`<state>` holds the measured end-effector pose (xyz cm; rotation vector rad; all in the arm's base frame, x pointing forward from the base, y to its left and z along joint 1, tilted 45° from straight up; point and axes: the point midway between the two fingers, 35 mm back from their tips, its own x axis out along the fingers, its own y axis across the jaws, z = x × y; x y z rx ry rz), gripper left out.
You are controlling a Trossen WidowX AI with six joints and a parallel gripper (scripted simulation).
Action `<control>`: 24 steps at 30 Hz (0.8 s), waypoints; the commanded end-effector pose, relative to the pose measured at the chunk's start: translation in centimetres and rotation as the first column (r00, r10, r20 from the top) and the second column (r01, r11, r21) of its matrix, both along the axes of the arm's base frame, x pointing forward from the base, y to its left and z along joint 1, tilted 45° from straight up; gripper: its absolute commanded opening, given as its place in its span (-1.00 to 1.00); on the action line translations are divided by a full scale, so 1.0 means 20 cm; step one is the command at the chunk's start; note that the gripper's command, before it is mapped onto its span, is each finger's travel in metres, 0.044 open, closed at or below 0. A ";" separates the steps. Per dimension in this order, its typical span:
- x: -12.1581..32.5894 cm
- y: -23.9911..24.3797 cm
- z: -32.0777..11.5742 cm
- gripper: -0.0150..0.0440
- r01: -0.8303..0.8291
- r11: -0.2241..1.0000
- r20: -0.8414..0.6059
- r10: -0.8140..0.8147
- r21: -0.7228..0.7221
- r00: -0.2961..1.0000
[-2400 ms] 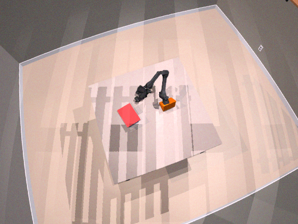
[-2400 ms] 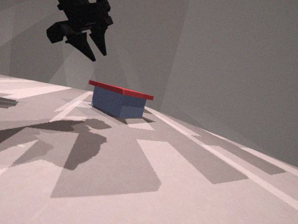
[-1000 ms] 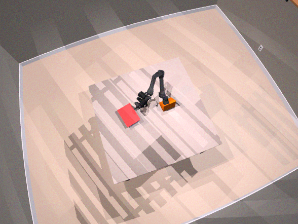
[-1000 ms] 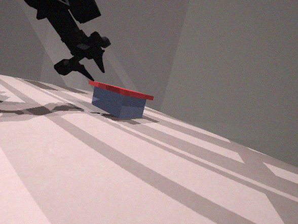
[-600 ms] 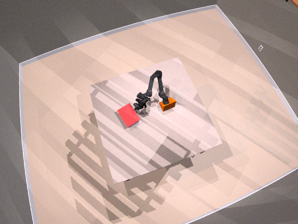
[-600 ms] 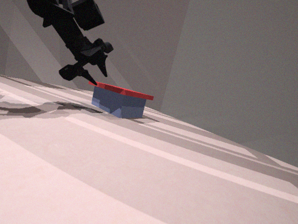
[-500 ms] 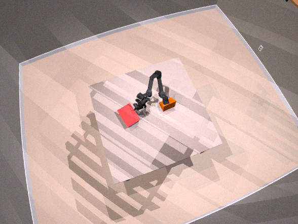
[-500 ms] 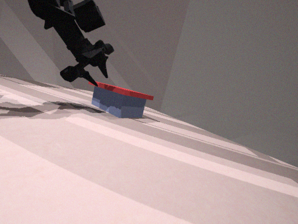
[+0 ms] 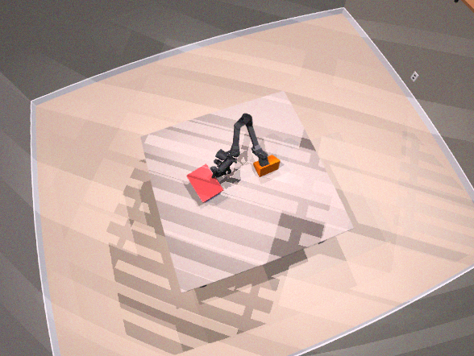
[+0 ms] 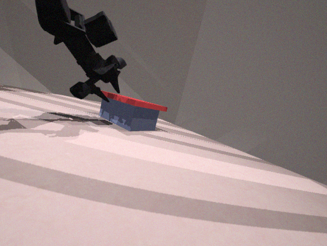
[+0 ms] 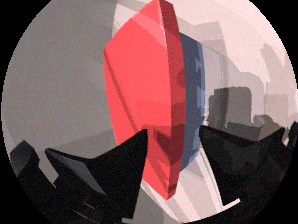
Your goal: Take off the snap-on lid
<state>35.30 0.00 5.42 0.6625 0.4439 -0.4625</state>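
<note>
The red lid sits on the blue storage box, its rim overhanging the walls. The box stands on the table. My gripper is partly open at the lid's near edge, tilted down toward it. One fingertip is over the lid's top face. The other is outside the rim, low beside the upper box wall. The edge lies between the fingers with a gap showing; contact cannot be told. The box is mostly hidden under the lid in the top view.
An orange block is at the arm's base, to the right of the box in the top view. The arm arches up from it and down toward the lid. Striped shadows cross the table.
</note>
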 end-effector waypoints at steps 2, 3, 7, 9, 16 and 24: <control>0.02 0.00 0.00 0.19 -0.008 1.000 0.006 0.008 0.000 1.000; 0.02 0.00 0.00 0.17 -0.008 1.000 0.006 0.008 0.000 1.000; 0.02 0.00 0.00 0.08 -0.008 1.000 0.006 0.008 0.000 1.000; 0.02 0.00 0.00 0.04 -0.008 1.000 0.006 0.008 0.000 1.000; 0.02 0.00 0.00 -0.12 -0.008 1.000 0.006 0.008 0.000 1.000; 0.02 0.01 0.01 -0.49 -0.010 1.000 0.008 0.010 0.006 1.000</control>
